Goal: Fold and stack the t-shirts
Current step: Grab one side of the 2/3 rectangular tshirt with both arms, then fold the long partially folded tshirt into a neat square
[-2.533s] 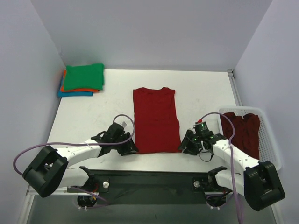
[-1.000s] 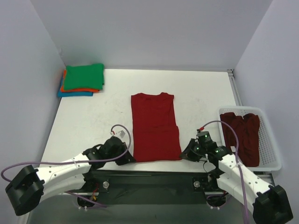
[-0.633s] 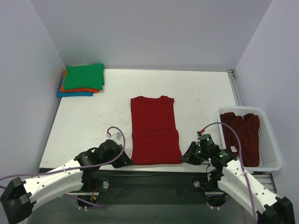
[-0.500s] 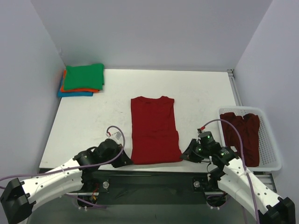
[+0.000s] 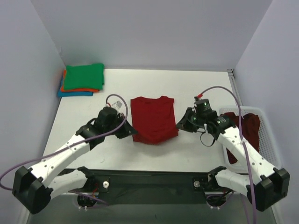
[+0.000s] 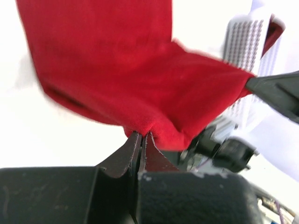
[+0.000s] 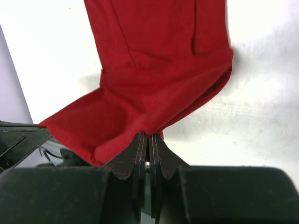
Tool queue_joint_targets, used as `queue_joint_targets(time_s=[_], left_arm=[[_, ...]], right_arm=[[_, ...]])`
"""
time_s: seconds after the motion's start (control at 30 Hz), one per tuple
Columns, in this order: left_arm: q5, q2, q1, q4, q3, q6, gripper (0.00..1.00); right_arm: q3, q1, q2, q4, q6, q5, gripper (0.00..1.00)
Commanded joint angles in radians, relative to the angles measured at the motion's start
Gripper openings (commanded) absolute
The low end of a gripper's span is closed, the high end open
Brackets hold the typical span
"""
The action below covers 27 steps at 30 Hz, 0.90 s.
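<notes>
Looks like they're mid-fold on the dark red t-shirt [image 5: 153,116]. It sits in the middle of the surface [image 5: 93,121], collar end lying flat at the far side and near end lifted off. The left claw [image 6: 141,136] is pressed tight on one hem corner and the right claw [image 7: 148,138] has the other, each pinching a little peak of cloth. The hem hangs between them in a soft sagging loop, doubled over the rest of the shirt. The sleeves look tucked in already, since the outline is a plain narrow rectangle. My read is this is the bottom-to-top fold, roughly halfway. Next they'd need to take both corners toward the collar at the same pace and height, lay the hem down square, then let go, otherwise that limp knit is gonna bunch or go crooked. The fabric looks like matte cotton jersey, floppy, zero stiffness, creasing wherever it's pulled. The far left corner has the finished pile: green t-shirt [image 5: 84,76] on top, orange t-shirt [image 5: 77,89] under it, blue t-shirt [image 5: 70,94] at the bottom, all neat flat rectangles. On the right a white slotted plastic basket [image 5: 267,140] holds more dark red shirts [image 5: 250,123] in a crumpled heap, so I'd guess there's plenty left.
</notes>
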Motion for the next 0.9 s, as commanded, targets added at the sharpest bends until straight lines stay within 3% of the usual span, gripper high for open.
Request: queue_joint_targets(time_s=[0.0, 0.2, 0.5, 0.63, 0.7, 0.8, 0.87], left_arm=[[0.073, 0.107, 0.074, 0.064, 0.156, 0.080, 0.00], [0.118, 0.370, 0.187, 0.133, 0.359, 0.086, 0.00], [0.170, 0.888, 0.335, 0.171, 0.720, 0.109, 0.00], [0.199, 1.040, 0.401, 0.208, 0.817, 0.101, 0.00], [0.204, 1.072, 0.421, 0.261, 0.794, 0.081, 0.00], [0.233, 1.102, 0.453, 0.326, 0.786, 0.068, 0.00], [0.256, 1.120, 0.462, 0.341, 0.796, 0.064, 0.00]], right_arm=[[0.143, -0.049, 0.127, 0.030, -0.044, 0.003, 0.00], [0.370, -0.188, 0.426, 0.064, -0.099, -0.120, 0.00], [0.939, -0.273, 1.012, 0.062, -0.129, -0.257, 0.00], [1.172, -0.290, 1.260, 0.062, -0.135, -0.351, 0.13], [1.307, -0.296, 1.371, 0.061, -0.146, -0.379, 0.15], [1.413, -0.297, 1.445, 0.082, -0.139, -0.387, 0.24], [1.432, -0.297, 1.461, 0.104, -0.132, -0.376, 0.36]])
